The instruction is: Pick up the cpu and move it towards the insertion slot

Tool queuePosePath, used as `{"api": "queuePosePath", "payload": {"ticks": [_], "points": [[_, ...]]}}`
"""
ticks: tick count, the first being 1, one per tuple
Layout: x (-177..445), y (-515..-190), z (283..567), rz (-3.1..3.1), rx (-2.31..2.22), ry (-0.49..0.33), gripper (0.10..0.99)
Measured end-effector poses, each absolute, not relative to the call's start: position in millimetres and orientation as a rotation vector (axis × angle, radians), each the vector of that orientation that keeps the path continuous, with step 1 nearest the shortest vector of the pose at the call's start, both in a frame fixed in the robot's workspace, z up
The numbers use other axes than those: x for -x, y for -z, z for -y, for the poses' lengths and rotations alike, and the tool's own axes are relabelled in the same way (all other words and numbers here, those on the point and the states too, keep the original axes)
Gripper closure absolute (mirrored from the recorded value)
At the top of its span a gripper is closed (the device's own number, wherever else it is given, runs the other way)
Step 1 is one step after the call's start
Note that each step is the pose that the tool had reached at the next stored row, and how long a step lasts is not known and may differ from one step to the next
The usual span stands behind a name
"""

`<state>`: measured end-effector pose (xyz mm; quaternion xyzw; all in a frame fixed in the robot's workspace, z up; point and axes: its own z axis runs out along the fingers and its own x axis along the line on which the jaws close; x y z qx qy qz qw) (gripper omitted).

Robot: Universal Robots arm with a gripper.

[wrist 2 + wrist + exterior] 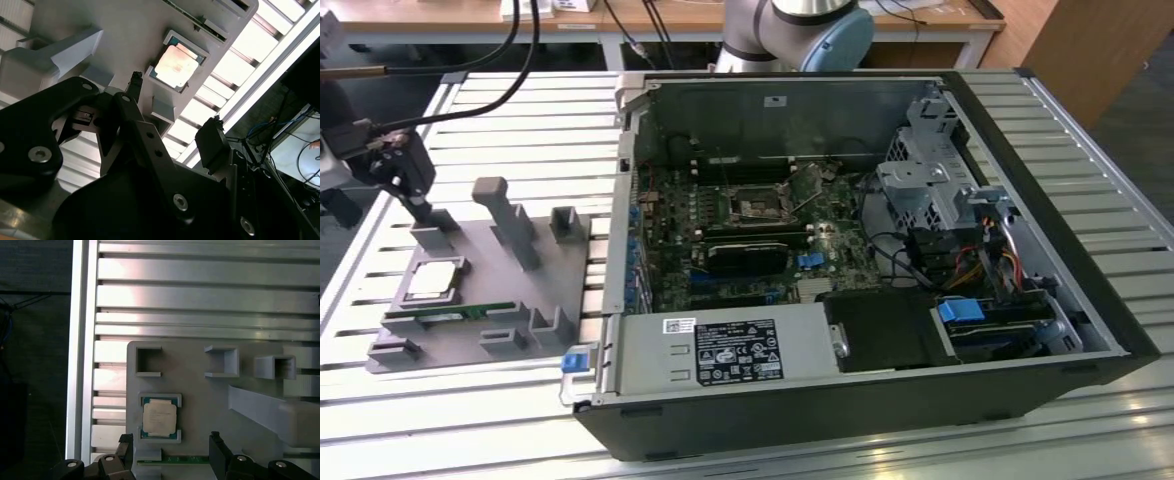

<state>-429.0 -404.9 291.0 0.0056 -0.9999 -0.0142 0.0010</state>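
lab: slatted aluminium bench (1067,150), opened computer case (854,260).

Slatted metal table (1094,150); wooden desk (947,20) behind — brown cabinet (1087,50) alongside

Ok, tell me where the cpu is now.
The cpu lies in its recess on the grey fixture tray at the exterior view's left, beside the green memory stick, outside the computer case.

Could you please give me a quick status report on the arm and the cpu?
Open hand, empty, hovering near the cpu. Cpu flat in its grey holder plate, not lifted. Nothing on the cpu; memory stick lies beside it.
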Motion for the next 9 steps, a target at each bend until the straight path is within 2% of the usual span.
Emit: {"api": "queuePosePath", "payload": {"ticks": [9], "points": [[429.2, -288.2, 404.9, 3.139, -0.018, 0.044, 0.380]]}}
